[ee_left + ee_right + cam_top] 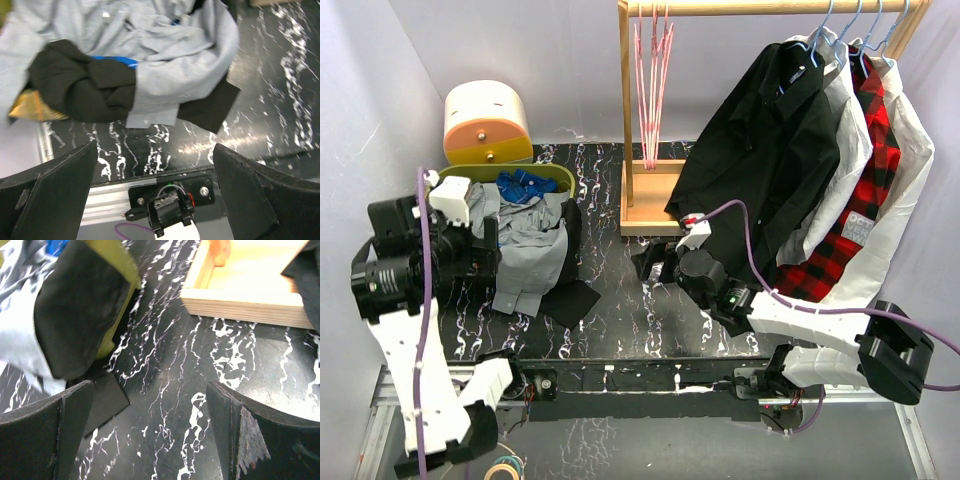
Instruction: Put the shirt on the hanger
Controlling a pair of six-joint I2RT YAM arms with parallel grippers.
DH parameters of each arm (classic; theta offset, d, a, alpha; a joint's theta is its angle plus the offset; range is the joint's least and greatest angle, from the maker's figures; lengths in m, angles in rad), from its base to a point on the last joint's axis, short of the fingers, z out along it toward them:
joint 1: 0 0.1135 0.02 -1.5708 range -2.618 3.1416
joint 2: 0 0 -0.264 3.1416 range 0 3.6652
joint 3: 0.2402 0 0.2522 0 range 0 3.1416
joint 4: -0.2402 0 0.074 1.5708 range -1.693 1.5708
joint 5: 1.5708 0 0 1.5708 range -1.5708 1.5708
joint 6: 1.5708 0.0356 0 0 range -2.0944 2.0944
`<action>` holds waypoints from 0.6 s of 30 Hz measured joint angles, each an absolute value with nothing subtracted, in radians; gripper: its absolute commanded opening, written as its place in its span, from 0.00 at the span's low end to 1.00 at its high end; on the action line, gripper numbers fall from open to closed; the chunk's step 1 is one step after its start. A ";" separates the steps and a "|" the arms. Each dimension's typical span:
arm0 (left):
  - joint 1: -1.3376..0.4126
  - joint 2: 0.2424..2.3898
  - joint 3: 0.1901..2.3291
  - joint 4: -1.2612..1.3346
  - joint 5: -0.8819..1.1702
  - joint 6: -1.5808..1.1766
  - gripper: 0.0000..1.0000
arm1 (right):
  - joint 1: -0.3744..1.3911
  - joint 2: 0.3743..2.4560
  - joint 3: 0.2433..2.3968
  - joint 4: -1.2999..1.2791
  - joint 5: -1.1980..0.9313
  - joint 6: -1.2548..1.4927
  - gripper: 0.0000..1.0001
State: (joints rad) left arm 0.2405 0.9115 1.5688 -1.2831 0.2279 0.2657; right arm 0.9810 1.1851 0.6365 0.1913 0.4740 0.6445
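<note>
Our main worry was the tangle. The shirt (532, 250) lay crumpled in the yellow-green basket (558, 176) at the left of the worktop (640, 320). It spilled over the near rim, with a black garment (85, 87) knotted beneath and partly through it and a bright blue garment (525, 185) just behind. We judged that a careless pinch at the overhanging edge could take black cloth along with grey. It could also drag the whole heap, perhaps the basket too, rather than freeing one garment. The fabric looked thin and soft, so a shallow grip might slip. The hanger (655, 90) hung well apart on the rail of the wooden rack (625, 120), bunched with other pink ones. We thought lifting a single one could snag its neighbours.

The left arm (400, 290) rose from its base and bent in beside the basket. Its wrist was tipped down at the near side of the heap. The left jaws stood wide apart and held nothing, high above the hanging grey hem without touching it. The right arm (800, 320) stretched low across to the left. The right jaws were also spread wide and empty, over bare worktop just in front of the rack's base.
</note>
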 measured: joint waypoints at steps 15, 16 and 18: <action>0.239 1.395 1.591 -1.345 0.315 0.425 0.77 | 0.978 1.140 0.561 0.339 0.131 0.417 0.99; 0.239 1.398 1.592 -1.324 0.299 0.416 0.79 | 0.977 1.137 0.558 0.344 0.128 0.415 0.98; 0.239 1.398 1.594 -1.274 0.260 0.390 0.83 | 0.976 1.139 0.557 0.350 0.123 0.410 0.98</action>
